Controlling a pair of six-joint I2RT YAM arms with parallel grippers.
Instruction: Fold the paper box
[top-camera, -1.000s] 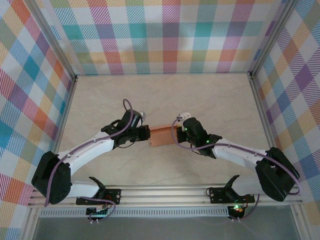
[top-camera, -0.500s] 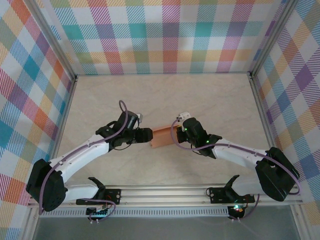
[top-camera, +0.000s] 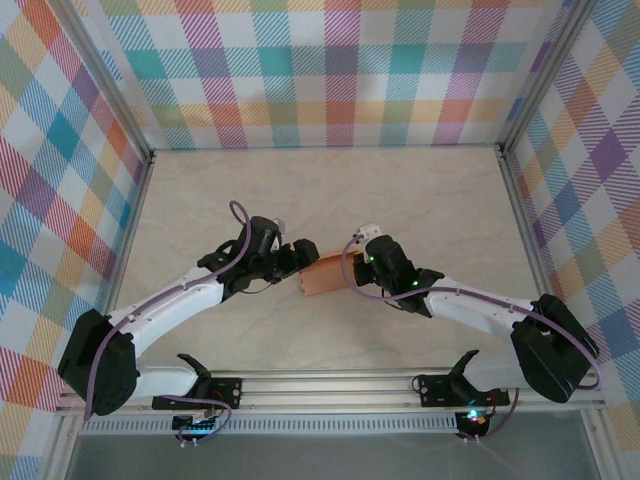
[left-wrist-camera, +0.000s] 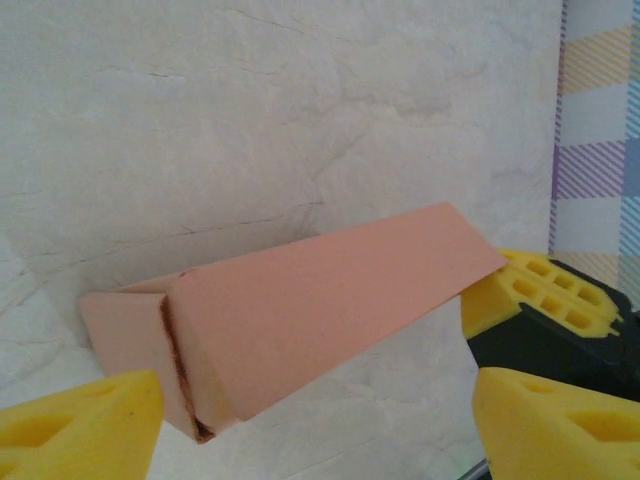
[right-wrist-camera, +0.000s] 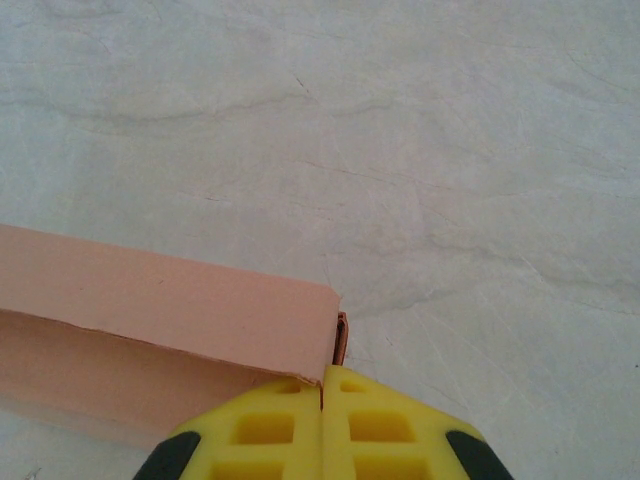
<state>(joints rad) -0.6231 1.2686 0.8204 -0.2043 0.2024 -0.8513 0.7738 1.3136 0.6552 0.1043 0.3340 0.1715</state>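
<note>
While the salmon-orange thin-card paper box (top-camera: 323, 274) sits near the middle of the pale marbled desk (top-camera: 430, 200), between the two arms, we see its long axis running roughly left to right. Whether its underside rests on the desk we cannot tell.

From the left wrist we look at the paper box (left-wrist-camera: 310, 310) end-on and at a slant. Its closed left end faces us, with a dark seam down one edge. Its long body reaches away toward the yellow pads (left-wrist-camera: 520, 290) of the right tool (top-camera: 352, 268).

From the right wrist, the right tool (right-wrist-camera: 322, 400) is clenched. Its yellow fingers (right-wrist-camera: 260, 435) are pressed together with a thin edge of card at the right end of the box (right-wrist-camera: 160, 310) caught between them.

The left tool (top-camera: 304, 262) is released and spread wide at the left end, grasping nothing. In its own view, the left tool (left-wrist-camera: 310, 440) has one yellow fingertip (left-wrist-camera: 90, 430) just beside the lower corner of that end. The other fingertip stands well apart from it.
</note>
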